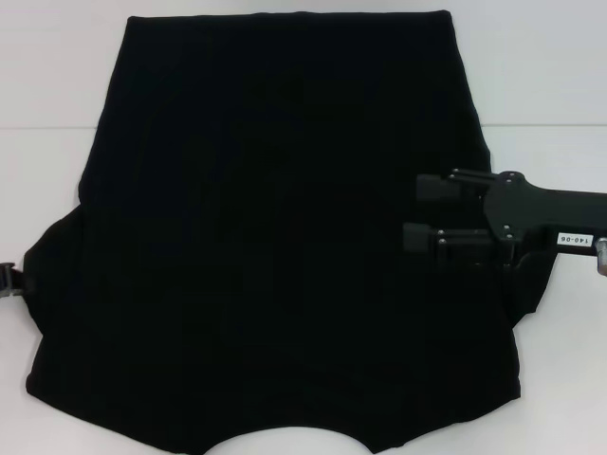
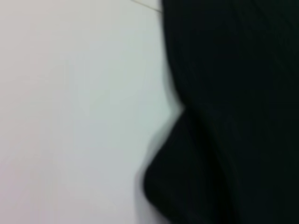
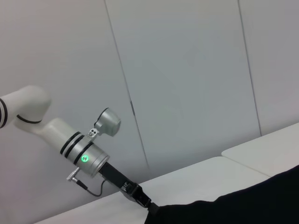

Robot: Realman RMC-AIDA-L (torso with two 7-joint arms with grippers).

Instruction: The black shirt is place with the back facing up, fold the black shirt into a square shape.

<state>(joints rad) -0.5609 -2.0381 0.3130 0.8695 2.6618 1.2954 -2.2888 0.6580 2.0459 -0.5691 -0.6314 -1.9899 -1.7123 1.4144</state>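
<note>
The black shirt [image 1: 275,237] lies spread flat over the white table, plain side up, with its collar cut-out at the near edge. It also shows as a dark edge in the left wrist view [image 2: 233,116] and low in the right wrist view [image 3: 243,207]. My right gripper [image 1: 422,210] reaches in from the right, open, its two fingers pointing left over the shirt's right side with nothing between them. Only a sliver of my left gripper [image 1: 9,280] shows at the far left, by the shirt's left sleeve. The right wrist view shows it [image 3: 142,200] at the cloth's edge.
The white table [image 1: 57,76] shows bare strips to the left and right of the shirt. White wall panels [image 3: 187,70] stand behind the table. The left arm [image 3: 70,140] slopes down toward the shirt's left side.
</note>
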